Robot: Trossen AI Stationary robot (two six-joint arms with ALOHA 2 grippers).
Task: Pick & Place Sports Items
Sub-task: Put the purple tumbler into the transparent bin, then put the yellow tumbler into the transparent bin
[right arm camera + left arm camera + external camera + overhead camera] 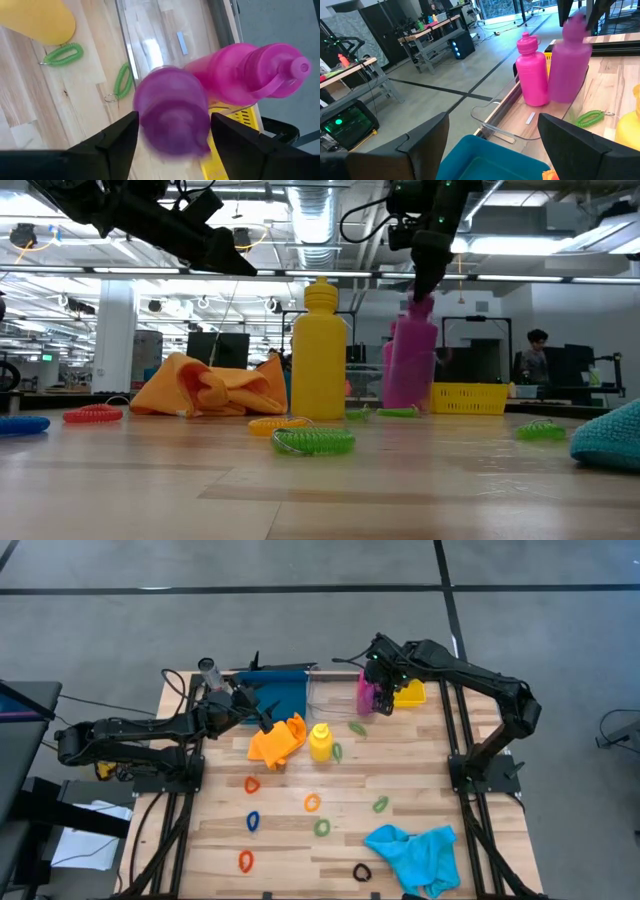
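High view: the right gripper hangs over the magenta bottle and purple bottle at the table's far edge, with the small yellow bin just beside it on the outer side. Toward the middle from that pincer lies a clear tray, then the blue tray. The left gripper hovers at the blue tray's near edge, touching nothing, just beside the orange cloth; the yellow bottle stands just past the cloth. Open wood with scattered elastic rings fills the near half, and the cyan cloth lies well apart from both pincers near the front edge.

Low view: the right gripper comes down from above onto the top of the purple bottle, which stands in the clear tray. The yellow bottle stands free, the orange cloth beside it, a green ring in front.

Left wrist view: the left pincer's fingers stand wide apart with nothing between them, above the blue tray. Ahead, the magenta bottle and purple bottle stand upright, side by side, which the overhead picture blurs together.

Right wrist view: the right pincer's fingers flank the purple bottle with a narrow gap on each side; whether they grip it I cannot tell. The magenta bottle is just behind, the yellow bin beneath.
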